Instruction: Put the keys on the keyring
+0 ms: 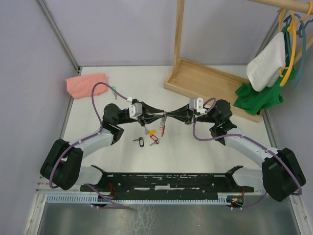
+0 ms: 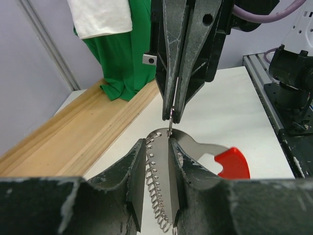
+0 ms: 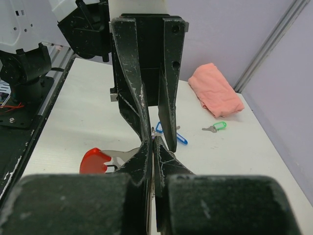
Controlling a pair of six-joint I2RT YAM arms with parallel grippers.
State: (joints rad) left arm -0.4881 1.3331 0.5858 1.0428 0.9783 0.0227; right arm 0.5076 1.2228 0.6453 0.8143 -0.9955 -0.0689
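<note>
Keyring [image 1: 163,127] held clear of the table [image 1: 205,152], over its centre.
A pink cloth [image 1: 87,84] is laid at the far left corner. The right gripper [image 3: 152,147] is closed on a thin silver part of the keyring; the left gripper [image 2: 157,148] is set partly open astride the coiled-wire loop [image 2: 155,188], and the red crescent [image 2: 234,163] is hung toward the near side. A yellow-tagged key [image 1: 150,131], a black-tagged key [image 1: 140,142] and a red-tagged key [image 1: 154,141] are laid just near of the keyring; a green-tagged key [image 1: 114,90] is placed beside the pink cloth.
</note>
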